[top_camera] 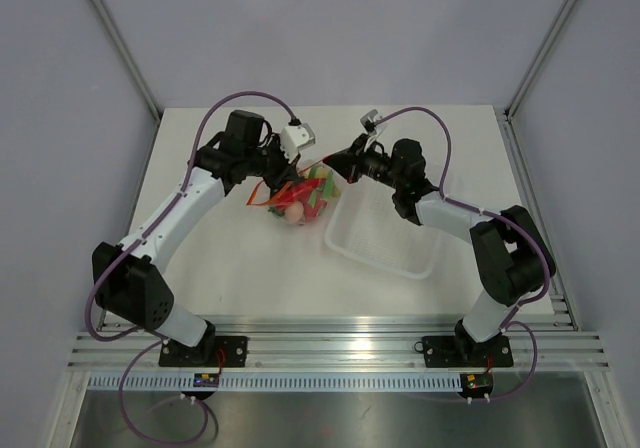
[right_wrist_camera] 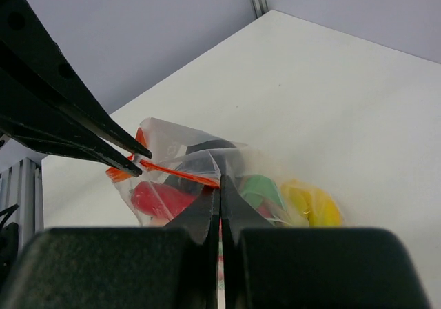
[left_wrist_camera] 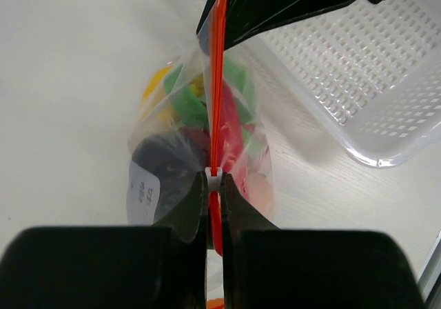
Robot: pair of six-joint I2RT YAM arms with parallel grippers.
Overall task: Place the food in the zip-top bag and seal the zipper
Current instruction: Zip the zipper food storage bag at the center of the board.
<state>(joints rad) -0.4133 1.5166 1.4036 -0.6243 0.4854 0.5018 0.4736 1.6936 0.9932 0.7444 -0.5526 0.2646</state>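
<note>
The zip-top bag [top_camera: 303,203] lies mid-table and holds the food: a yellow banana [left_wrist_camera: 155,85], green pieces [left_wrist_camera: 189,98], a red piece [right_wrist_camera: 155,198] and a dark fruit [left_wrist_camera: 165,161]. Its orange-red zipper [left_wrist_camera: 218,81] is stretched taut between both grippers. My left gripper [left_wrist_camera: 215,179] is shut on the white slider partway along the zipper. My right gripper [right_wrist_camera: 220,185] is shut on the bag's mouth at one end of the zipper [right_wrist_camera: 179,172]. In the top view the left gripper [top_camera: 287,176] and the right gripper [top_camera: 330,165] are a short way apart over the bag.
A rigid clear plastic tray [top_camera: 385,230] sits just right of the bag, under the right arm; it also shows in the left wrist view [left_wrist_camera: 358,74]. Grey walls enclose the white table on three sides.
</note>
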